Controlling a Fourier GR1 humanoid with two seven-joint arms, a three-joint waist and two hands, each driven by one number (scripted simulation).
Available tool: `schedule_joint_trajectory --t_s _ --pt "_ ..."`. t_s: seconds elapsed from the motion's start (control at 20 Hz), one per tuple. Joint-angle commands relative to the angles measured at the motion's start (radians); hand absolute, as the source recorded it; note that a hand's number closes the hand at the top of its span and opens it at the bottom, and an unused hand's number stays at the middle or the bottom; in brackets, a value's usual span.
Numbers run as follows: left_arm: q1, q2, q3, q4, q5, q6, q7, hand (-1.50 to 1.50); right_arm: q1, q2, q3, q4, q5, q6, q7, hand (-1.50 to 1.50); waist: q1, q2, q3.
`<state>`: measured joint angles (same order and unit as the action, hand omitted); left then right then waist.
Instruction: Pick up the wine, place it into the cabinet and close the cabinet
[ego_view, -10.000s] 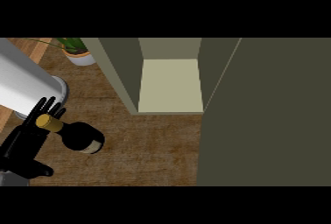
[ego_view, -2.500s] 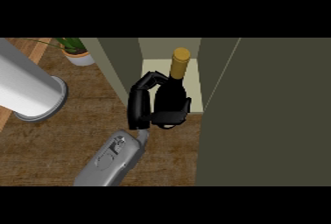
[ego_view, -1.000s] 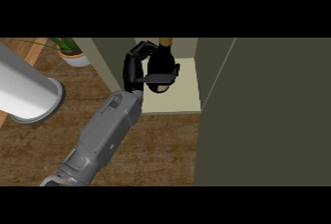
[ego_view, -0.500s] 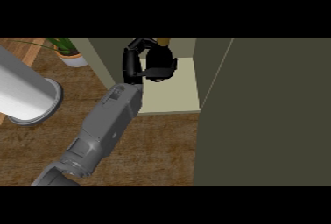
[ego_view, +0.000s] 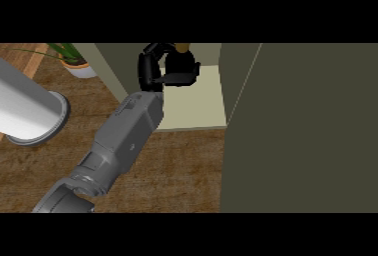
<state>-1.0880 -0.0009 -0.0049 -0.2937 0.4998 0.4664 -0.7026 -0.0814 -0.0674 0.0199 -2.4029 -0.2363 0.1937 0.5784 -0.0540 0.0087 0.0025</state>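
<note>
Over at the counter's (ego_view: 170, 165) left edge there's a big grey cylinder (ego_view: 29, 107), and a potted plant (ego_view: 74, 62) sits in the back left corner, both well apart from the action, so nothing to worry about there.

Next comes the left hand (ego_view: 166, 70), reaching from the lower left on a long grey forearm, deep inside the open cabinet (ego_view: 192, 105) near its back edge. The fingers are curled round the wine (ego_view: 182, 49), and the hand hides only its lower part; the tan top and dark upper body peek out above the fingers. So the bottle sits in the hand over the back of the pale cabinet floor, and I can't tell if its base is touching down.

My take on doing this step well: lower it until the base rests flat on the cabinet floor, keep it upright, then uncurl the fingers and pull the hand straight back along the forearm's line so it doesn't knock the neck. Stay off the left wall.

On the right, the dark cabinet door (ego_view: 310, 130) stands open, filling that side. The right hand isn't in view.
</note>
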Motion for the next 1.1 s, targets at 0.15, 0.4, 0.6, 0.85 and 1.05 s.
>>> schedule_joint_trajectory --t_s 0.15,0.4,0.6,0.85,1.05 --pt "-0.007 0.021 0.063 0.079 0.035 -0.058 -0.044 1.50 -0.001 -0.027 -0.044 -0.067 -0.091 0.015 0.022 -1.50 -0.007 0.012 -0.003" --pt "0.018 0.023 0.059 0.101 0.025 -0.068 -0.078 1.50 0.077 0.003 -0.003 -0.085 -0.044 0.021 -0.001 -1.50 0.003 0.006 -0.003" --pt "-0.038 0.048 0.055 0.141 0.012 -0.046 -0.042 1.50 0.044 -0.009 -0.011 -0.081 -0.051 0.022 0.002 -1.50 -0.009 0.012 -0.003" --pt "-0.014 0.024 0.047 0.172 -0.010 -0.016 -0.070 -1.50 0.024 -0.010 -0.031 -0.073 -0.068 0.004 0.011 -1.50 -0.006 0.011 -0.003" --pt "-0.019 0.012 0.039 0.193 -0.030 0.022 -0.083 -1.50 -0.038 -0.002 -0.002 -0.038 -0.022 -0.023 0.024 -1.50 -0.007 0.015 -0.004"
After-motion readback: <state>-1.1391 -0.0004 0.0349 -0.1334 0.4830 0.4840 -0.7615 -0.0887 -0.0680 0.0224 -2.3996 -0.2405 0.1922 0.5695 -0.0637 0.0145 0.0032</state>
